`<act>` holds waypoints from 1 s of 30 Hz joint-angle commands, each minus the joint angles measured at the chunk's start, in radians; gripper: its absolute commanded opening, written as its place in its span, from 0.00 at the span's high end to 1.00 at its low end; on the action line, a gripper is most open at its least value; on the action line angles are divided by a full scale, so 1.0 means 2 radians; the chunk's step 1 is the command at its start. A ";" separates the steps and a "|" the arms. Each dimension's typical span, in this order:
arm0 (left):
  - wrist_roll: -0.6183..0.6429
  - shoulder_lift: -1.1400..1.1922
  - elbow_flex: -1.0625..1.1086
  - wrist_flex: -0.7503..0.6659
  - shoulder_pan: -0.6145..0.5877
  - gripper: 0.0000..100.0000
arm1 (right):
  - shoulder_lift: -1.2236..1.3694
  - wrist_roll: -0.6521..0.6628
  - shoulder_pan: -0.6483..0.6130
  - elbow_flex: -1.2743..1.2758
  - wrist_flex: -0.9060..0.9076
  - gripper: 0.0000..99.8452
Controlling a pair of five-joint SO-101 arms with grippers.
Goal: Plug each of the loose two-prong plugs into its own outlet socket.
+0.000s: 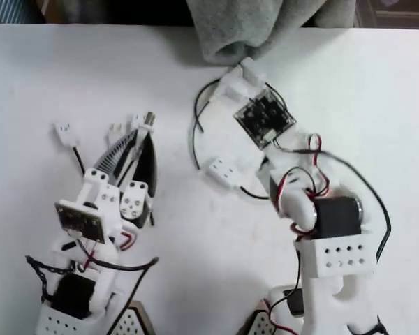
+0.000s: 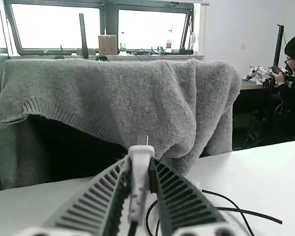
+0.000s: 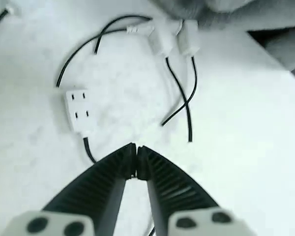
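Left fingers (image 2: pixel 182 196) clamped on white two-prong plug (image 2: pixel 140 155), prongs outward. Right fingers (image 3: pixel 108 177) together, empty, above desk (image 3: pixel 236 123). Outlet socket block (image 3: pixel 78 110) just beyond, black cable (image 3: pixel 88 147) attached. White connectors (image 3: pixel 174 39) beside grey sweater (image 3: pixel 226 14).

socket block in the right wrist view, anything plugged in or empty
Empty: the socket block lies face up with both pairs of slots bare. One plug sits clamped in the left gripper.

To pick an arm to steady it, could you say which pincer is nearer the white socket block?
Right. The right pincer hangs near the socket block; the left pincer, gripping a plug, is farther off.
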 commanded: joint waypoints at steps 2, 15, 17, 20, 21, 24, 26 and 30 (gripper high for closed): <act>0.002 0.066 -0.052 -0.001 -0.004 0.97 | -0.048 -0.002 0.009 0.137 -0.046 0.98; -0.124 0.508 -0.382 0.120 0.014 0.97 | -0.109 -0.075 0.016 0.334 -0.155 0.98; -0.154 0.575 -0.433 0.159 0.030 0.97 | -0.108 -0.084 0.040 0.354 -0.174 0.98; -0.169 0.670 -0.509 0.210 0.047 0.97 | -0.105 -0.106 0.098 0.372 -0.196 0.98; -0.168 0.700 -0.537 0.225 0.050 0.97 | -0.105 -0.107 0.117 0.376 -0.200 0.98; -0.171 0.782 -0.618 0.271 0.061 0.97 | -0.105 -0.106 0.158 0.393 -0.201 0.98; -0.172 0.836 -0.672 0.305 0.067 0.97 | -0.109 -0.102 0.179 0.405 -0.200 0.98; -0.209 0.946 -0.793 0.386 0.082 0.97 | -0.109 -0.063 0.214 0.427 -0.199 0.98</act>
